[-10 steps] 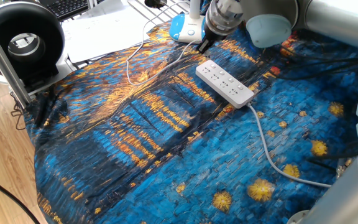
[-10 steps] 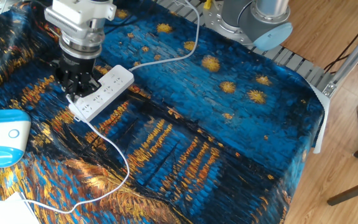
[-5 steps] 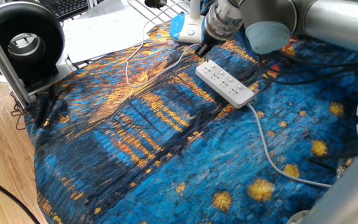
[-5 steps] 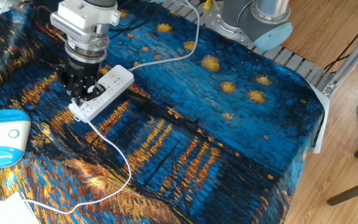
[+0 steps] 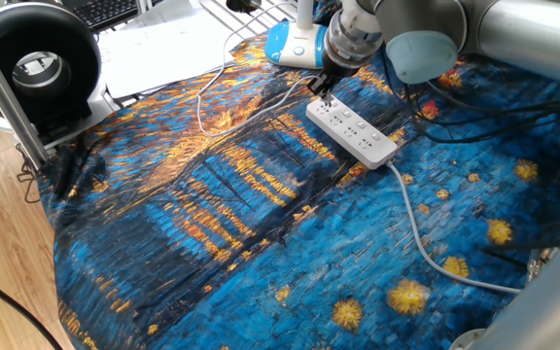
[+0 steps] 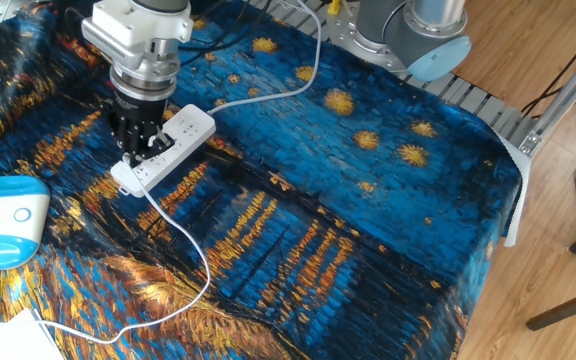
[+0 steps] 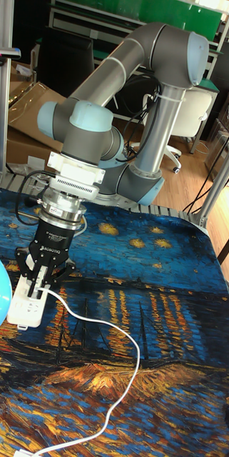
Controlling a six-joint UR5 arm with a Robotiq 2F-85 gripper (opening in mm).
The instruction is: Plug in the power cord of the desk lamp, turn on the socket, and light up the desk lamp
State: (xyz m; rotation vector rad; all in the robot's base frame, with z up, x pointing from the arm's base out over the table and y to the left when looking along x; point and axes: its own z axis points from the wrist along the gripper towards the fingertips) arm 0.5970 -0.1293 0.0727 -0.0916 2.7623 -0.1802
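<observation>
The gripper [image 6: 140,150] is parked right over the near end of the socket [image 6: 183,135], fingers angled down at the outlet row. In the tall fixed view the black fingers [image 7: 30,279] are seen drawn in close w/ the small white plug [image 7: 37,289] pinched between them, so it's closed on the plug, not spread. Whether the prongs are actually seated in an outlet can't be told from any angle; the fingertips block that spot.

The power cord [image 6: 190,262] is seen running from the plug, off the strip's end, looping across the blue/orange painted cloth [image 6: 368,220] and heading toward the table edge. In one fixed view the same thin cord [image 5: 207,97] is traced up past the desk lamp base [image 5: 295,44], a blue & white puck sitting just behind the gripper. In the other fixed view that base [image 6: 3,220] is well apart from the strip, at the left edge.

The socket lies flat & diagonal on the cloth, w/ its thicker pale-grey cable [image 5: 421,238] leaving the far end and curving away toward the table edge.

No lit indicator can be made out on the strip at this res.
</observation>
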